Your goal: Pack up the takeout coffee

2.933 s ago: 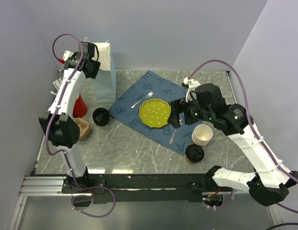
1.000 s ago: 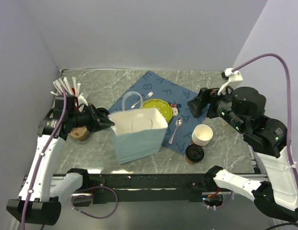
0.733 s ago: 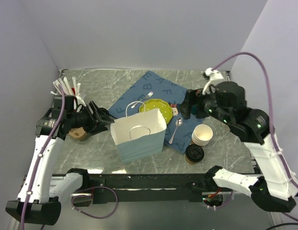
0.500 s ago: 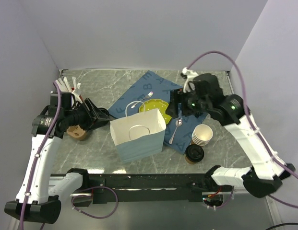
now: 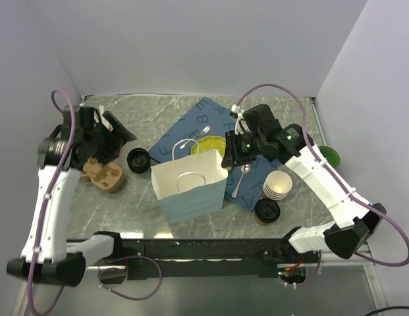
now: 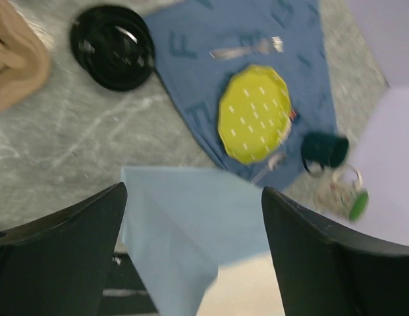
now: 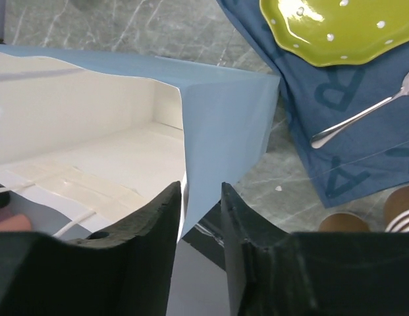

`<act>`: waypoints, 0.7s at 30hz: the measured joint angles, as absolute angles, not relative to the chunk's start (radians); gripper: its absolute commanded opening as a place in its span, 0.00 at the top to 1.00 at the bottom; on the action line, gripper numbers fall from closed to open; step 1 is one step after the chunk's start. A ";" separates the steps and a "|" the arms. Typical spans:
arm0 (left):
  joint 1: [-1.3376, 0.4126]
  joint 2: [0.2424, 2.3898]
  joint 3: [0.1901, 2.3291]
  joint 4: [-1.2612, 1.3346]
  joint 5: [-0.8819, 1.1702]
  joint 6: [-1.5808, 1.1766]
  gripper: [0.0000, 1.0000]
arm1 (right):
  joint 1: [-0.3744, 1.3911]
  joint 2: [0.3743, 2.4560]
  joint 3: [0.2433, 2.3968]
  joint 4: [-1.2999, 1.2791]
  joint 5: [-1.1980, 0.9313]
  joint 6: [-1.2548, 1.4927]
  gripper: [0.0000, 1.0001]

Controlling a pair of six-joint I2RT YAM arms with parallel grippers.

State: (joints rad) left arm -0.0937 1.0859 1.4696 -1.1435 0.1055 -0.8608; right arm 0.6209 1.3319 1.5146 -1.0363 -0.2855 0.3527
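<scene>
One step is under way, by my reading: getting the bag (image 5: 189, 187) opened and steadied so that the coffee (image 5: 267, 210) can go in. The bag is standing upright mid-tabletop (image 5: 125, 207), mouth up, showing only its white lining inside.

The right jaws are hanging at the bag's right top corner. The wrist view is showing them narrowed astride the bag's wall, with lining on one side and the blue outside on the other. A gap is showing beside the paper, so as far as I can judge they are not pinching it yet. The left jaws are standing spread wide and empty at the left, near the loose lid (image 5: 137, 160) and well apart from the bag.

The coffee is sitting upright and lidded at the near right of the tabletop, just beside the cup stack (image 5: 278, 184), at the near corner of the cloth (image 5: 211, 115). It is lying near the right jaws, on their near side, and well apart from the left jaws, with the bag between.

Next, I am expecting the right jaws to need to be closing fully on the rim. After that, free jaws should be taking the cup around its wall below the lid, keeping it upright and lifting it clear over the rim. With the coffee on the right, either the left arm is facing a long reach across or the right is having to let go.
</scene>
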 measured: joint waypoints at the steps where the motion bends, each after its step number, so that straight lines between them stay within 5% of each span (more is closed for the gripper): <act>1: -0.091 1.111 1.485 -1.143 0.078 -0.868 0.14 | 0.621 1.332 1.514 -1.034 -0.288 0.364 0.72; 14: 0.167 1.227 1.477 -1.176 -0.267 -1.087 0.24 | 0.630 1.298 1.412 -0.973 -0.348 0.547 1.00; 21: 0.219 1.258 1.434 -1.176 -0.310 -1.169 0.28 | 0.633 1.262 1.383 -0.952 -0.382 0.645 1.00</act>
